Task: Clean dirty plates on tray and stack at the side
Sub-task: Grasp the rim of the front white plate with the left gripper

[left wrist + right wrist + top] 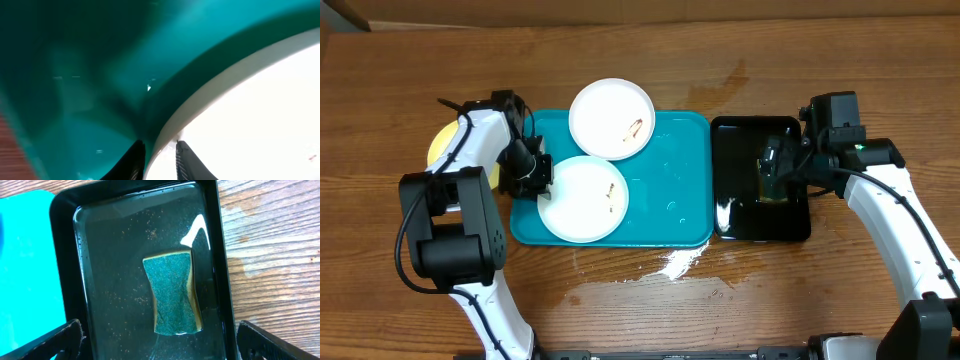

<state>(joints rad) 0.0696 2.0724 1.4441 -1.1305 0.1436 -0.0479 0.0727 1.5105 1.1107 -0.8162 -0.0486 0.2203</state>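
The turquoise tray holds two white plates. The far one has a brown smear. The near one has small smears too. My left gripper is shut on the near plate's left rim; in the left wrist view its fingers straddle the white rim over the tray. A pale yellow plate lies on the table left of the tray, partly hidden by my left arm. My right gripper hangs open over a green sponge.
The sponge lies in water in a glossy black tray just right of the turquoise tray. A white puddle lies on the wood at the tray's front edge. Damp stains mark the table behind it.
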